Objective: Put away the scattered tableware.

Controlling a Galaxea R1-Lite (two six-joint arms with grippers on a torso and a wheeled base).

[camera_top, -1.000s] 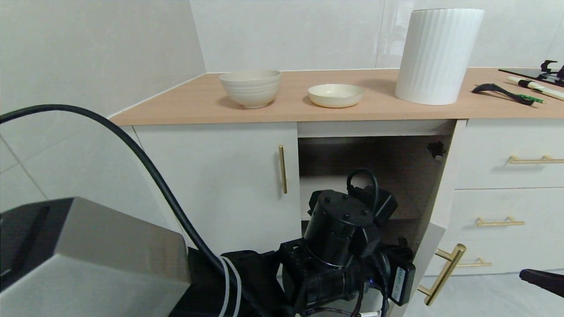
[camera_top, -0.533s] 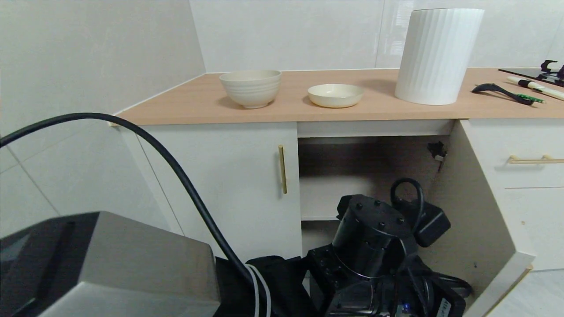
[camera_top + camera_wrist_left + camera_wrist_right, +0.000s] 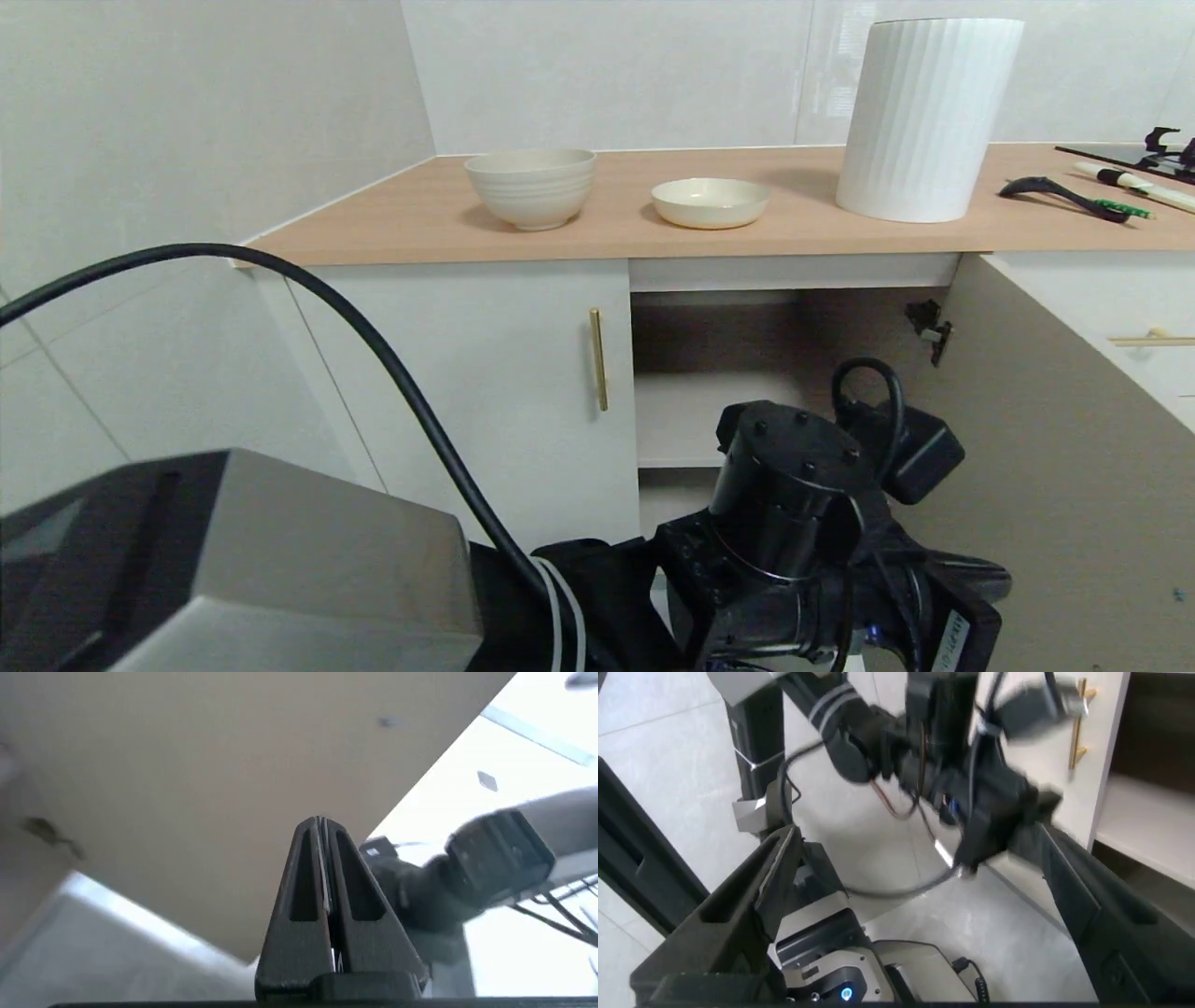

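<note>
A ribbed cream bowl (image 3: 530,187) and a shallow cream dish (image 3: 710,202) stand on the wooden counter (image 3: 420,224). Below the dish the cabinet (image 3: 747,411) is open, its door (image 3: 1055,467) swung wide to the right. My left arm (image 3: 803,504) hangs low in front of the opening, beside the door's inner face. In the left wrist view my left gripper (image 3: 320,849) is shut with nothing between its fingers, close to the door panel (image 3: 206,784). My right gripper (image 3: 924,915) is open and empty, low over the floor, facing the left arm (image 3: 971,775).
A tall white ribbed container (image 3: 924,117) stands right of the dish. Dark utensils (image 3: 1064,196) lie at the counter's far right. The left cabinet door (image 3: 467,392) is closed, with a brass handle (image 3: 598,359). Drawers (image 3: 1148,336) sit behind the open door. A bare shelf (image 3: 691,420) crosses the cabinet.
The right cabinet door has swung from half open to wide open. My left arm has moved right with it and risen slightly.
</note>
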